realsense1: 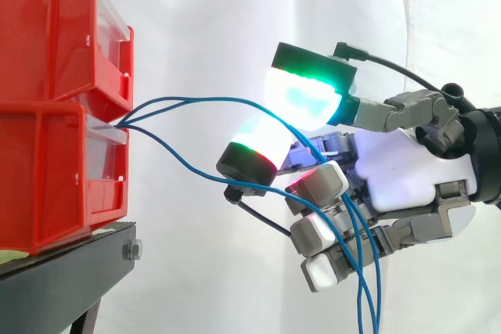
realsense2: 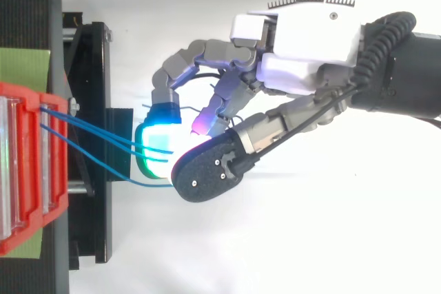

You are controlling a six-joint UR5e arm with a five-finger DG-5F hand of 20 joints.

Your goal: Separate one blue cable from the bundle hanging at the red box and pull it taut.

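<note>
Here, hand [realsense1: 407, 170] pinches blue cables [realsense1: 196, 99] (beside red bins [realsense1: 47, 170]).

A white curtain [realsense1: 203, 21], brightly and evenly lit and hanging in soft vertical folds, forms the backdrop behind a black metal stand [realsense1: 86, 252] with a hex bolt [realsense1: 131, 250] at its front edge and a green sheet [realsense2: 24, 67] on its top.

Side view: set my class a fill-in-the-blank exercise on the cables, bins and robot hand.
The cables are ___ in colour.
They come out of the ___ bins.
The bins rest on a ___ stand.
The robot hand enters from the view's ___ edge.
Missing words: blue, red, black, right.
</note>
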